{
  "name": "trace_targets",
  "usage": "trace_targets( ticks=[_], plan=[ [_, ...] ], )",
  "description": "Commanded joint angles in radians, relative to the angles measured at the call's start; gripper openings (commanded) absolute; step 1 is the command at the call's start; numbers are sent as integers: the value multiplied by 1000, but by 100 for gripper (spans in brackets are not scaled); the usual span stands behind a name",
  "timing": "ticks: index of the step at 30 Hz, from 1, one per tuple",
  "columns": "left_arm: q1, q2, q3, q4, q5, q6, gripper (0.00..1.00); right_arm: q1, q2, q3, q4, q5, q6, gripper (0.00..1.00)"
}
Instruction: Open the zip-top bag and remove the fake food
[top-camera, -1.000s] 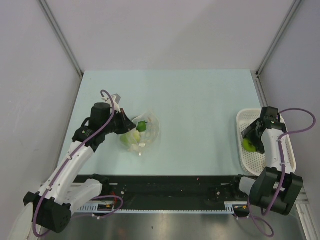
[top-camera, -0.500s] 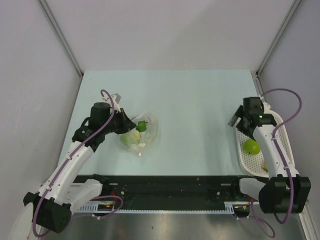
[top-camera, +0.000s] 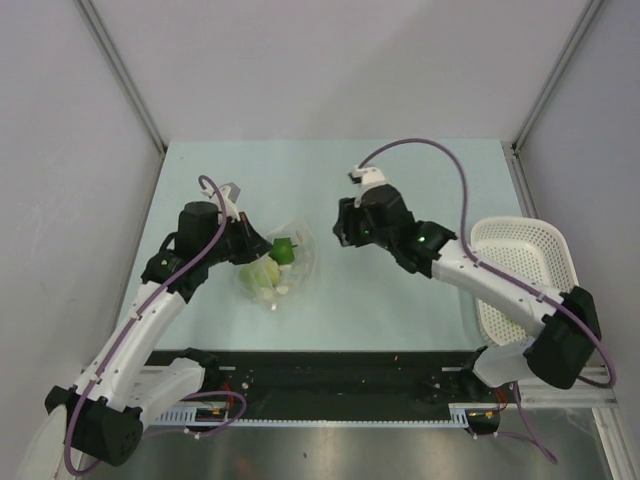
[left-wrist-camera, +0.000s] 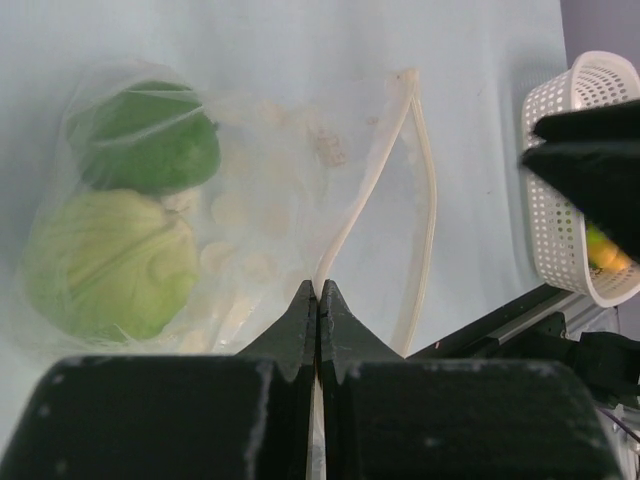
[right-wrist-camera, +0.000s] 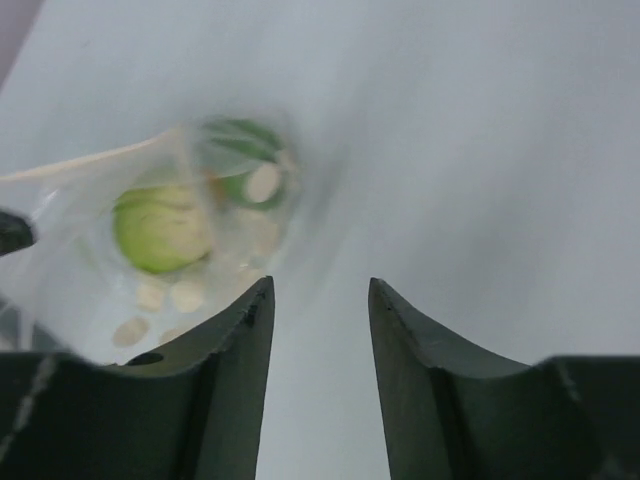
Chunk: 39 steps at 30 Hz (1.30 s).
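Observation:
The clear zip-top bag (top-camera: 298, 268) lies left of the table's middle with its mouth open. Inside are a dark green fruit (top-camera: 283, 252) and a light green fruit (top-camera: 262, 276). My left gripper (top-camera: 252, 248) is shut on the bag's zip edge (left-wrist-camera: 345, 235); the left wrist view shows the dark green fruit (left-wrist-camera: 150, 140) above the light green one (left-wrist-camera: 110, 265). My right gripper (top-camera: 343, 228) is open and empty, just right of the bag. In the right wrist view the bag (right-wrist-camera: 205, 260) lies ahead and left of the right gripper (right-wrist-camera: 320, 290), the light green fruit (right-wrist-camera: 160, 228) showing in it.
A white mesh basket (top-camera: 530, 245) stands at the table's right edge, partly under the right arm. The left wrist view shows this basket (left-wrist-camera: 575, 170) holding a yellow-green fruit (left-wrist-camera: 605, 252). A black rail runs along the near edge.
My right arm has swung from the basket at the right across to the middle, beside the bag, leaving a lime fruit in the basket. The left gripper has kept its hold.

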Motion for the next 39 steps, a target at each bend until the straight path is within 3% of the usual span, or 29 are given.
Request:
trace_targets(
  ticks=[1, 6, 10, 14, 18, 25, 39],
  plan=[
    [-7, -8, 68, 19, 25, -16, 0, 107, 104, 64, 282, -223, -48, 40],
    [-7, -8, 79, 22, 32, -34, 0, 175, 229, 109, 358, -287, -51, 28],
    [-7, -7, 86, 24, 42, -46, 0, 199, 322, 127, 381, -289, -47, 27],
    [-7, -7, 72, 30, 51, -55, 0, 211, 367, 166, 369, -236, -39, 24],
    [-7, -7, 62, 31, 48, -52, 0, 228, 313, 179, 279, -139, -59, 20],
    [-7, 18, 69, 53, 54, -55, 0, 317, 161, 179, 99, -8, -150, 28],
    [-7, 26, 97, 38, 45, -49, 0, 356, 163, 179, 118, -16, -133, 40]
  ],
)
